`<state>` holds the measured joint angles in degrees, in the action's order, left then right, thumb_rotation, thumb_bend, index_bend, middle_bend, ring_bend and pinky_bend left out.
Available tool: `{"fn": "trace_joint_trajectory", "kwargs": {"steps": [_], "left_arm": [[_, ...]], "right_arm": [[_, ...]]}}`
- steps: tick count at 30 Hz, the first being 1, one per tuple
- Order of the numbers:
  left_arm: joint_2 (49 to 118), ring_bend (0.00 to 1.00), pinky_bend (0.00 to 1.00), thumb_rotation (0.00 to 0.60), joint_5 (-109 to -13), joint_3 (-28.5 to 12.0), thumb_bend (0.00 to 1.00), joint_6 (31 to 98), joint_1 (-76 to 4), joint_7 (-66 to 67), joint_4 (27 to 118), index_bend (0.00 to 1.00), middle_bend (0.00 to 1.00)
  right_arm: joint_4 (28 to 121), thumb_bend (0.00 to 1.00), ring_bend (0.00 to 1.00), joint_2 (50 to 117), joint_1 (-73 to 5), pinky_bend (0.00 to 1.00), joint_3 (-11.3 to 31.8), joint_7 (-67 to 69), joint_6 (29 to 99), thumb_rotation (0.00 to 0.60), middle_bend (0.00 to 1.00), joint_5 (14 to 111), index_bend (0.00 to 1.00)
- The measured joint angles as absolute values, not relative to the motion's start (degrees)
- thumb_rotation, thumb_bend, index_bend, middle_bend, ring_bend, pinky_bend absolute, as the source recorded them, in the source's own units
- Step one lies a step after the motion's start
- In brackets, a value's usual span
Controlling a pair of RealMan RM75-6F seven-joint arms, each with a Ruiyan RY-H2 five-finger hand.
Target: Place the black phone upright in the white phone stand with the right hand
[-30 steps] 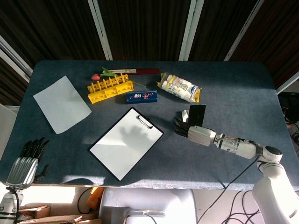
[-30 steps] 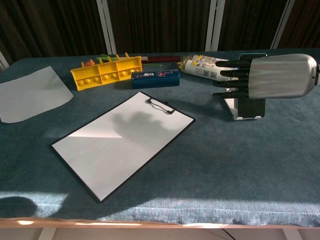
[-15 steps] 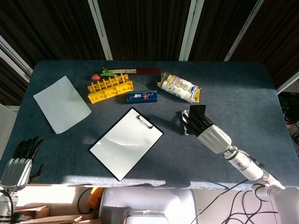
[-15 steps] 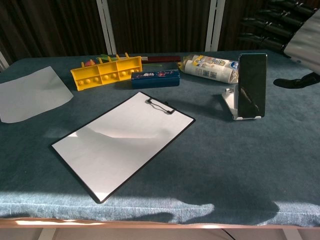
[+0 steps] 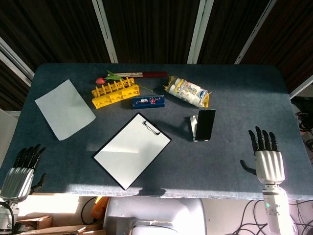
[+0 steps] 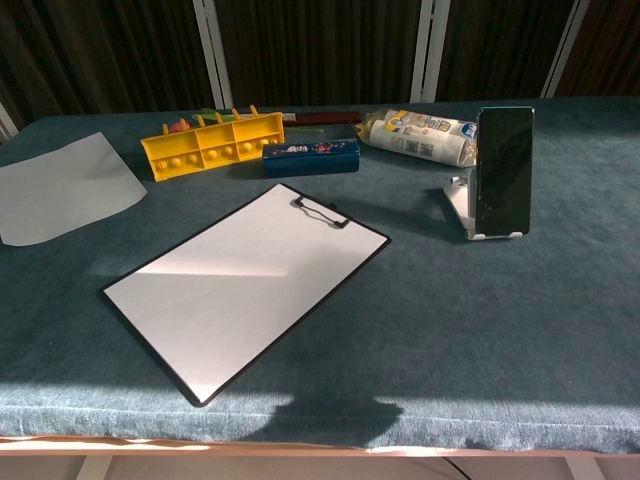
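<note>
The black phone (image 5: 205, 124) (image 6: 504, 170) stands upright in the white phone stand (image 5: 194, 128) (image 6: 461, 204) right of the table's middle. My right hand (image 5: 264, 157) hovers at the table's front right edge, well clear of the phone, fingers spread and holding nothing. My left hand (image 5: 21, 172) hangs at the front left corner, off the table, fingers apart and empty. Neither hand shows in the chest view.
A clipboard with white paper (image 5: 132, 150) lies in the middle. Behind it are a yellow rack (image 5: 115, 91), a blue case (image 5: 148, 101), a snack bag (image 5: 188, 91), a tulip (image 5: 108, 78) and a dark red stick (image 5: 146, 74). A white sheet (image 5: 64, 108) lies at left.
My right hand has let go of the phone and pulled back from the stand to the front right edge. The phone stays upright in the stand. The left hand barely moved.
</note>
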<state>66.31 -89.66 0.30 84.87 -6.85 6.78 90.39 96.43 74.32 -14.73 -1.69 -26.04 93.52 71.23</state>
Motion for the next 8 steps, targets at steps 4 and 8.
{"fn": "trace_joint_trajectory", "kwargs": {"steps": [4, 8], "left_arm": [[66.36, 0.0, 0.05, 0.6, -90.21, 0.26, 0.39, 85.83, -6.51, 6.46, 90.17, 0.0, 0.0], [66.45, 0.0, 0.04, 0.6, -90.94, 0.21, 0.39, 86.67, -6.29, 5.81, 89.64, 0.0, 0.0]], "right_arm": [[92.92, 0.34, 0.0, 71.51, -11.44, 0.0, 0.2, -24.07, 90.65, 0.6, 0.0, 67.58, 0.0], [92.53, 0.34, 0.0, 70.37, -9.91, 0.0, 1.28, -23.59, 88.19, 0.6, 0.0, 67.3, 0.0]]}}
